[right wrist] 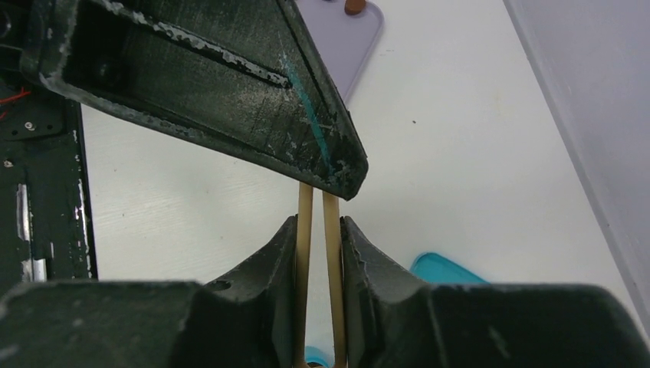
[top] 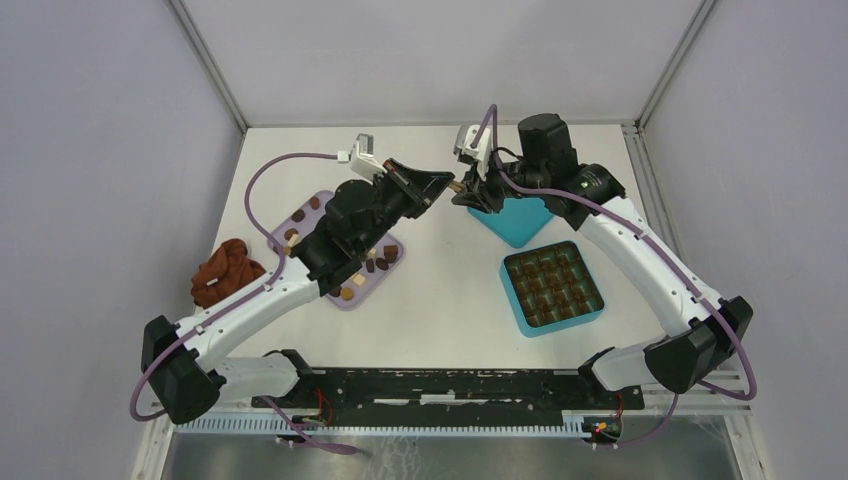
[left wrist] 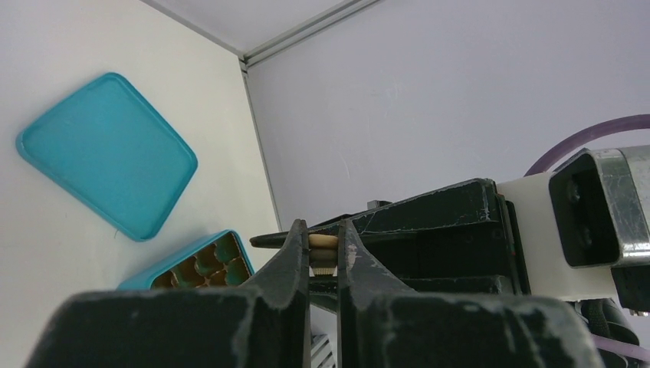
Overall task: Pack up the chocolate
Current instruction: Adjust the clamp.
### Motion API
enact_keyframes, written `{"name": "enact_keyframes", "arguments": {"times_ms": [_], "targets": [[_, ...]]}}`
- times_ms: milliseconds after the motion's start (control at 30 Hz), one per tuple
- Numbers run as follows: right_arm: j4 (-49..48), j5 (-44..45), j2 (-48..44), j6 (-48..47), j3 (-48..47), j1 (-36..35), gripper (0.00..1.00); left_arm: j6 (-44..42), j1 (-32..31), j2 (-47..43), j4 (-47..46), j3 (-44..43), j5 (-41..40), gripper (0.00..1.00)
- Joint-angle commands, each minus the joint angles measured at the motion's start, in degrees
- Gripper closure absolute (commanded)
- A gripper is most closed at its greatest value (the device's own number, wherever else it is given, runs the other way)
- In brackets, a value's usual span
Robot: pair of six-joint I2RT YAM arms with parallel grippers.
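My two grippers meet in mid-air above the table's back middle. My right gripper (right wrist: pixel 318 230) is partly open around a pair of tan wooden tongs (right wrist: pixel 305 222), whose two strips run between its fingers. My left gripper (left wrist: pixel 323 245) is shut on the tongs' far ends, seen end-on between its fingers (left wrist: pixel 295 253). Loose chocolate pieces (top: pixel 380 262) lie on a lilac tray (top: pixel 350 302) under the left arm. The teal box (top: pixel 512 300) at the right holds rows of empty brown cups (top: pixel 552 287).
The teal lid (top: pixel 520 225) lies behind the box, under the right arm's wrist. A rust-brown cloth lump (top: pixel 225 270) sits at the table's left edge beside the tray. White walls with metal rails close in the back and both sides.
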State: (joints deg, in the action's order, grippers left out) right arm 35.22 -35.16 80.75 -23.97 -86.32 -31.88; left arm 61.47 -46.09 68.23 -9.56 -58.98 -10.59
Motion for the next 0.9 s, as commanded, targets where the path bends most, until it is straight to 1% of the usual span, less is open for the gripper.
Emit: {"name": "enact_keyframes", "arguments": {"times_ms": [0,133,300,467,667,867], "targets": [[-1.5,-3.8,-0.7,-1.3,-0.3,-0.4,0.68,4.4,-0.2,-1.8,-1.9,0.7,-2.8,0.98],[-1.8,-6.0,-1.4,-1.6,0.1,0.1,0.58,6.4,-0.1,-3.5,-2.4,2.8,-3.7,0.98],[-3.5,-11.0,-1.1,0.5,0.3,2.2,0.54,8.5,0.1,-5.5,-3.3,4.8,-4.5,0.98],[-3.9,-15.5,-1.2,-1.3,1.4,2.7,0.5,11.1,0.2,-6.9,-6.1,7.2,-4.4,0.98],[-6.9,-15.1,-1.4,1.4,2.9,2.7,0.49,12.9,0.2,-6.7,-8.2,8.2,-3.4,0.98],[-9.9,-14.3,-2.0,2.9,4.3,2.7,0.53,14.1,0.2,-6.3,-9.1,8.5,-3.0,0.98]]}}
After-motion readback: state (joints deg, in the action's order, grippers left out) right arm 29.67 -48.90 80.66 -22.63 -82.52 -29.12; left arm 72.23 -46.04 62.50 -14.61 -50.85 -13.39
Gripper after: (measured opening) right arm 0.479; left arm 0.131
